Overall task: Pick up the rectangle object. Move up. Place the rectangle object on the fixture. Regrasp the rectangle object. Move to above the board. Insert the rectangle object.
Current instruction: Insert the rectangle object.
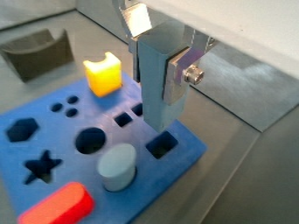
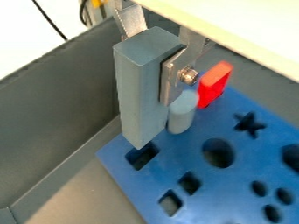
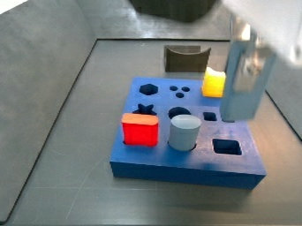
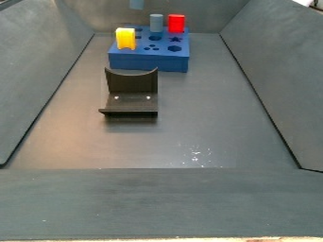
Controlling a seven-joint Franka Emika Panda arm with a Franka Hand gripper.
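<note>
You see the gripper (image 2: 158, 66) above the board's (image 2: 222, 188) corner, clamped on the rectangle object (image 2: 140, 87), which hangs upright with its lower end well above the board, touching nothing. Behind it stand a pale cylinder (image 2: 181, 114) and a red piece (image 2: 214, 84) on the board.

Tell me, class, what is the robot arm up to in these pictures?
The gripper is shut on the rectangle object, holding it upright over the blue board, its lower end well above the board. It is not yet inserted. A yellow piece, a red piece and a pale grey-blue cylinder stand on the board. The dark fixture sits apart on the floor.
</note>
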